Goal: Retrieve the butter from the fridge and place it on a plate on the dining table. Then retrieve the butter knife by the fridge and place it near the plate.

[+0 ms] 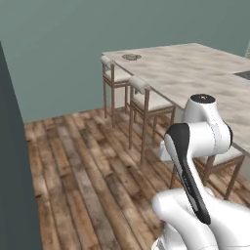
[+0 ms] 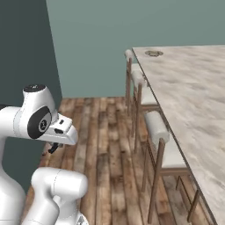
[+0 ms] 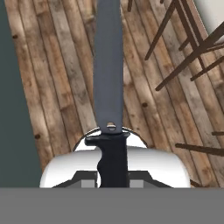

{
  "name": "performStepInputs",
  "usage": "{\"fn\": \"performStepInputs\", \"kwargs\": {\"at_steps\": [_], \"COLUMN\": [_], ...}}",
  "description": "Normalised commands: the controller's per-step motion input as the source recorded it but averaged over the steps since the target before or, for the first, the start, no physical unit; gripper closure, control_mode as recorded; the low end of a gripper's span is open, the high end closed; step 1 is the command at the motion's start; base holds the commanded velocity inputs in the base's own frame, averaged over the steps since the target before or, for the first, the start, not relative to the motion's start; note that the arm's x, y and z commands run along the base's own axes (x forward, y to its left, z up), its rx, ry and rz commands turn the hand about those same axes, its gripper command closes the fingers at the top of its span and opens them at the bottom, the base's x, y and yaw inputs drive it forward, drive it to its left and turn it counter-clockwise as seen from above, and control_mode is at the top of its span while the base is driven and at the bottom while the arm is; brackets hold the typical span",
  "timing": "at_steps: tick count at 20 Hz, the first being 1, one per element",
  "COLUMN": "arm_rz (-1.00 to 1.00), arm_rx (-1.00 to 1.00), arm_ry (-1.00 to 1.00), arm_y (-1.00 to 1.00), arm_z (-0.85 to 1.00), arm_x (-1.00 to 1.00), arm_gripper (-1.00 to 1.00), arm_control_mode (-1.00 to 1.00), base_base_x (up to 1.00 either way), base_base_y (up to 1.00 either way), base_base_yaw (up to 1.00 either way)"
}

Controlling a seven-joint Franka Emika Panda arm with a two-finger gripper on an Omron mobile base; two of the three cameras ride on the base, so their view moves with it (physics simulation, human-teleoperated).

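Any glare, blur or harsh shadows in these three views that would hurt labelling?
Left base view: soft, even light, no glare; the plate at the table's far corner is small and blurry. Right base view: same flat light, faint stool shadows on the floor. Hand view: the knife is sharp-edged but uniformly grey, without highlights.

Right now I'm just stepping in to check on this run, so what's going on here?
The robot arm is carrying the butter knife: in the hand view the gripper is shut on its black handle, grey blade pointing out over the wooden floor. The dining table stands ahead with stools along its side, and the plate sits near its far corner. Whether butter is on the plate is too small to tell. The knife has not yet been set down.
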Motion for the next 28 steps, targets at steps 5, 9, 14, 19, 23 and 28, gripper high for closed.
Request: {"fn": "performStepInputs", "kwargs": {"at_steps": [5,9,14,19,23,28], "arm_rz": [0.0,0.0,0.0,0.0,0.0,0.0], "arm_rx": [0.0,0.0,0.0,0.0,0.0,0.0], "arm_ry": [0.0,0.0,0.0,0.0,0.0,0.0], "arm_y": [0.0,0.0,0.0,0.0,0.0,0.0], "arm_z": [0.0,0.0,0.0,0.0,0.0,0.0], "arm_x": [0.0,0.0,0.0,0.0,0.0,0.0], "arm_gripper": [1.0,1.0,1.0,1.0,1.0,1.0], "arm_control_mode": [1.0,1.0,1.0,1.0,1.0,1.0], "base_base_x": [1.0,1.0,1.0,1.0,1.0,1.0], "base_base_y": [0.57,0.29,0.31,0.54,0.58,0.6], "base_base_yaw": [-0.12,-0.13,-0.18,-0.2,-0.3,-0.39]}}
